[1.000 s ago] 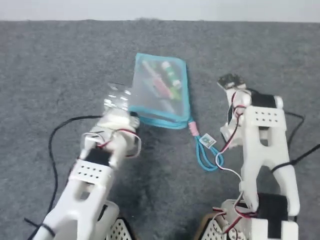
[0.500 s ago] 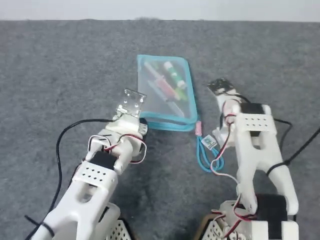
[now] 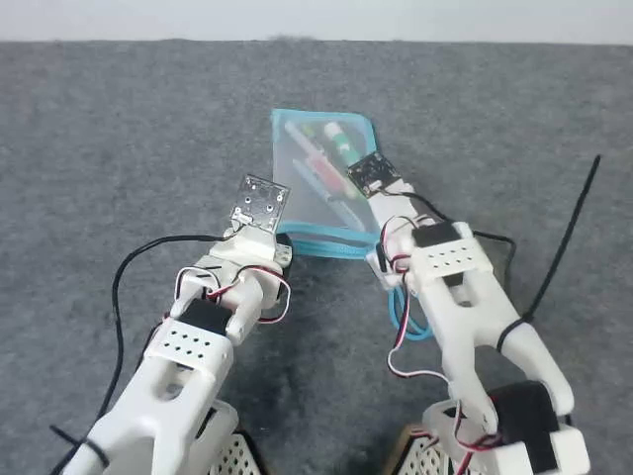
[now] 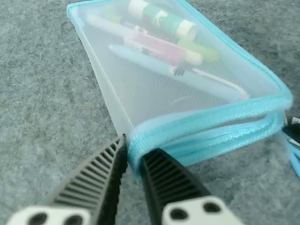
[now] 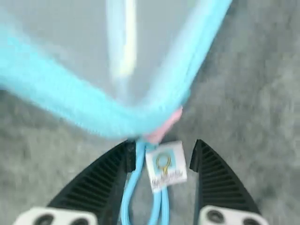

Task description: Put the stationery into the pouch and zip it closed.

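Left wrist view shows left jaws pinching the corner seam of the pouch (image 4: 187, 93), likely soft and light, on the desk (image 4: 37, 93); right jaws stand open around the tag (image 5: 164, 168) beside its pink zipper pull (image 5: 164, 125), probably the best hold.

Counter (image 3: 99, 119) covered in grey felt-like fabric, translucent blue-edged pouch (image 3: 307, 198) laid near its middle, blue cord loop (image 3: 398, 317) trailed from one corner, black cable (image 3: 117, 287) draped alongside.
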Controlling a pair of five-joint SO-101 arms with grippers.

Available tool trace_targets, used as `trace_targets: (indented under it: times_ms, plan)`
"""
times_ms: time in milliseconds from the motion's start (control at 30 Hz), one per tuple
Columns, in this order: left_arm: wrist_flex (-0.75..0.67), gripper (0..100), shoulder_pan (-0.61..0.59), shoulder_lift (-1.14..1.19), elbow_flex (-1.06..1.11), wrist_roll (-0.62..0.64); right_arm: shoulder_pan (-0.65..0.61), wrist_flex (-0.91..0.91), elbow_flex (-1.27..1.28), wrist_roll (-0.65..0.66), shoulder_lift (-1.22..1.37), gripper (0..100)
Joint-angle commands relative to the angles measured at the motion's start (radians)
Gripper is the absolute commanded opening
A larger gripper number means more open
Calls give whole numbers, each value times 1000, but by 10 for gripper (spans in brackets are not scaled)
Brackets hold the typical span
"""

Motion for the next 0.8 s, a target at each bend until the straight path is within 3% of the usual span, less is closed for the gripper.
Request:
trace_targets:
  times_ms: [0,367,767]
  plan:
    - [-21,12,14,-14,-36,15,-12,-142,8,-37,-44,180]
    - [-21,12,14,-12,-35,15,-12,-450,186,-40,-42,180]
    - [-17,12,12,-15,-31,15,-13,-249,-29,-40,225,180]
